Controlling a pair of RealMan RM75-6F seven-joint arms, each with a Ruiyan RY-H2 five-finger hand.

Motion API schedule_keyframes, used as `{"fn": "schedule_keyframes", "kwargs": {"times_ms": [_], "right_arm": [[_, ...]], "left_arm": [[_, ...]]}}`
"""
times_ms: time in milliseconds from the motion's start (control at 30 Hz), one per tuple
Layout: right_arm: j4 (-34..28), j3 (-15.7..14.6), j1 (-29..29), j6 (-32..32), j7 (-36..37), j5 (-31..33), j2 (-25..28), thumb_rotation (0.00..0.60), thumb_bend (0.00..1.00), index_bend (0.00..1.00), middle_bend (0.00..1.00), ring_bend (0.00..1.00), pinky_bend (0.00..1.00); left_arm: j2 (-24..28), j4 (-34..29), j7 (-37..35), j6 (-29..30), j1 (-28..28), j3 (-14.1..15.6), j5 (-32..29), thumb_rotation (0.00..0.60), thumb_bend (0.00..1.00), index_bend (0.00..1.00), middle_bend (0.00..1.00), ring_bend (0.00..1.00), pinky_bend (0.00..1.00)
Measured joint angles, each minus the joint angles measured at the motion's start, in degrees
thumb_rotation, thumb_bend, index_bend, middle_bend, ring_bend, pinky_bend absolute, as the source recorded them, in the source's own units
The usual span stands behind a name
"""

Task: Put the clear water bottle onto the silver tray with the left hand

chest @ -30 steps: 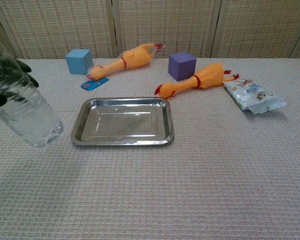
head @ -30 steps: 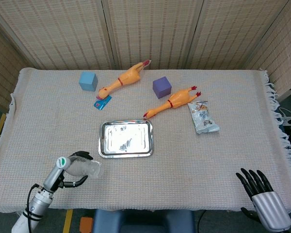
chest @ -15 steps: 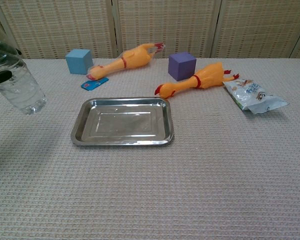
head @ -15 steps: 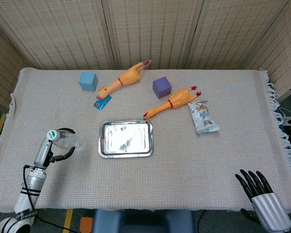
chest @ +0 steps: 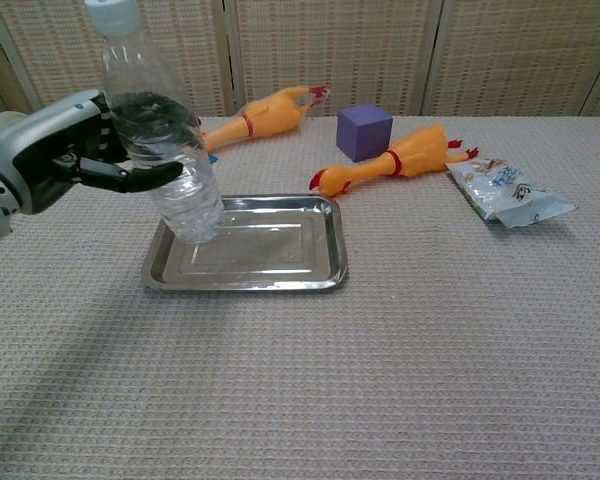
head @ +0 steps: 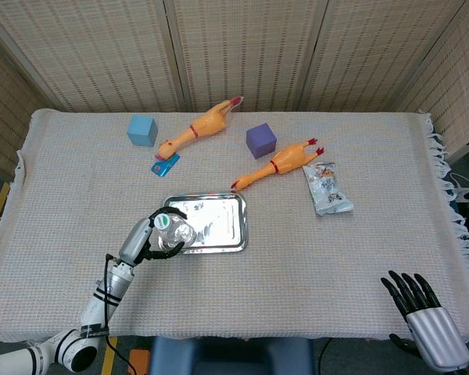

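My left hand [chest: 65, 150] [head: 144, 236] grips the clear water bottle [chest: 165, 150] [head: 177, 229] around its middle. The bottle stands nearly upright, cap up, with its base over the left part of the silver tray [chest: 280, 262] [head: 223, 226]. Whether the base touches the tray floor, I cannot tell. My right hand [head: 424, 316] rests open at the table's near right corner, fingers spread, holding nothing; the chest view does not show it.
Behind the tray lie two rubber chickens [chest: 260, 115] [chest: 395, 160], a purple cube [chest: 364, 131], a blue cube [head: 142, 130] and a small blue tag [head: 166, 164]. A snack packet [chest: 505, 193] lies at the right. The cloth-covered table's fringe edge [head: 453, 211] runs along the right.
My left hand has carried the bottle from the table's left side rightward over the tray, and the bottle now stands more upright. The right hand has not moved.
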Motion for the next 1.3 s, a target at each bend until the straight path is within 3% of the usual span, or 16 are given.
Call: {"fn": "schedule_keyframes", "kwargs": {"times_ms": [167, 667, 967, 1067, 1300], "right_arm": [[-0.35, 0.31, 0.32, -0.64, 0.32, 0.98, 0.2, 0.6, 0.02, 0.0, 0.0, 0.0, 0.0], [-0.66, 0.44, 0.47, -1.09, 0.58, 1.94, 0.47, 0.6, 0.02, 0.0, 0.0, 0.0, 0.0], [-0.65, 0.28, 0.44, -1.06, 0.4, 1.77, 0.49, 0.6, 0.02, 0.0, 0.0, 0.0, 0.0], [-0.6, 0.2, 0.55, -1.57, 0.05, 1.8, 0.36, 0.6, 0.02, 0.0, 0.0, 0.0, 0.0], [-0.65, 0.17, 0.5, -1.43, -0.26, 1.76, 0.16, 0.6, 0.02, 0.0, 0.0, 0.0, 0.0]], "left_arm": [[-4.33, 4.87, 1.69, -2.29, -2.85, -0.79, -1.98, 0.6, 0.43, 0.27, 0.3, 0.14, 0.31], [-8.36, 15.02, 2.99, -6.74, -5.99, -0.35, -4.99, 0.6, 0.43, 0.21, 0.24, 0.07, 0.2], [-8.82, 15.98, 4.37, -8.36, -6.65, 0.3, -5.98, 0.6, 0.38, 0.01, 0.08, 0.0, 0.09], [-7.97, 15.94, 3.61, -9.02, -7.05, 0.75, -5.01, 0.6, 0.35, 0.0, 0.01, 0.0, 0.08], [-5.18, 14.02, 0.8, -11.35, -7.7, 1.72, -4.37, 0.6, 0.3, 0.0, 0.0, 0.0, 0.03]]}}
